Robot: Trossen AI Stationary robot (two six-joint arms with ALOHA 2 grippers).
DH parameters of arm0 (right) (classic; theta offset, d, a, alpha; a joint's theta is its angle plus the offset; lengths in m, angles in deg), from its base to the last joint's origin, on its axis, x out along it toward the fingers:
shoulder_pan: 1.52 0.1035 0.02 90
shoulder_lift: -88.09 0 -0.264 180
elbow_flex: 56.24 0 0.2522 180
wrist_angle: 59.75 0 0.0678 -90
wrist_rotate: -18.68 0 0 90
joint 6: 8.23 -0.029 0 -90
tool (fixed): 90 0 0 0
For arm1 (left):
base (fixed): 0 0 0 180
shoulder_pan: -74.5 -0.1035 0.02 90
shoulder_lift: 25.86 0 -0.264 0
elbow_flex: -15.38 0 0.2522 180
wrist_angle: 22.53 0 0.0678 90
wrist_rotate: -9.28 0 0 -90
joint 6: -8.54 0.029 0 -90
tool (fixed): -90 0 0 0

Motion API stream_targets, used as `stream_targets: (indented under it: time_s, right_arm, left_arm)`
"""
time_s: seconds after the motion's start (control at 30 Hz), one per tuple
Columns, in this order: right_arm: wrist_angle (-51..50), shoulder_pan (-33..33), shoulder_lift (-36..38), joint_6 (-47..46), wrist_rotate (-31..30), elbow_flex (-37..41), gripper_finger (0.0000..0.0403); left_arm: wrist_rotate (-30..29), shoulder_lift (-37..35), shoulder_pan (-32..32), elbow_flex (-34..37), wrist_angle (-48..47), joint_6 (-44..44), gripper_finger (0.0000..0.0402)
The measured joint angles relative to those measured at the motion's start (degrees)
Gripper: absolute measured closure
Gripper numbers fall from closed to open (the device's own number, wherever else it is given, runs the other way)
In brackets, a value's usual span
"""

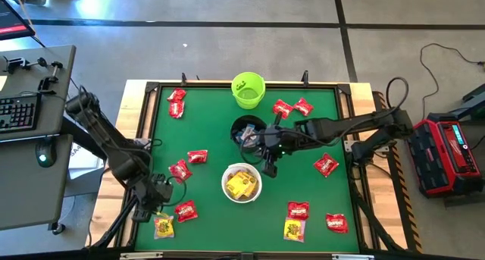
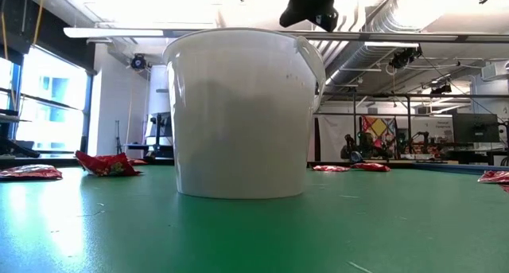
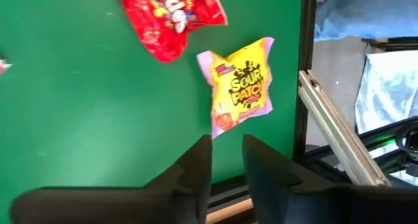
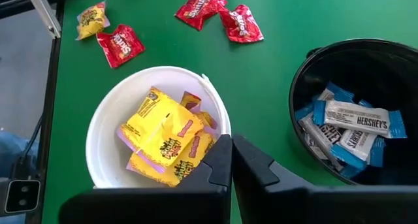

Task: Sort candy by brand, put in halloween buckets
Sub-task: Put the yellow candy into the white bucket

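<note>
The candy lies scattered on the green table [image 1: 212,199]: several red packets such as one [image 1: 186,211] and yellow ones [image 1: 164,227]. My left gripper [image 3: 227,160] hangs open near the table's near left corner, just short of a yellow packet [image 3: 240,87] that lies flat beside a red one [image 3: 171,15]. My right gripper [image 4: 232,162] is shut and empty, above the gap between the white bucket [image 4: 104,139], which holds yellow packets [image 4: 163,142], and the black bucket [image 4: 307,74], which holds blue-and-white packets [image 4: 356,123]. The lime green bucket [image 1: 248,89] stands at the far edge.
The table's raised black rim [image 3: 302,67] runs close by the yellow packet. More red packets lie at far left [image 1: 176,102], far middle [image 1: 292,107], right [image 1: 326,164] and near right [image 1: 336,222]. In the low view the white bucket [image 2: 238,114] fills the middle.
</note>
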Motion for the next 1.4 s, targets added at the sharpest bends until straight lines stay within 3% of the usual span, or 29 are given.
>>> stream_targets:
  time_s: [0.27,0.5,0.7,1.07,1.4]
  right_arm:
    - [0.2,0.0,0.0,1.0,0.2,0.0,0.0403]
    - [0.0,0.0,0.0,1.8,0.2,0.0,0.0403]
    - [0.0,0.0,0.0,2.0,0.4,0.0,0.0403]
    - [0.0,0.0,0.0,2.1,1.5,0.0,0.0403]
    - [0.0,0.0,0.0,1.6,2.6,0.0,0.0403]
  left_arm:
    - [0.4,5.9,1.6,0.0,3.7,0.0,0.0270]
    - [3.6,11.3,2.8,0.0,4.5,-0.4,0.0268]
    - [7.5,14.7,5.4,0.0,11.9,-0.4,0.0270]
    - [1.8,17.4,7.6,0.0,8.9,-6.0,0.0270]
    - [-2.7,18.2,6.7,0.0,14.0,-2.5,0.0270]
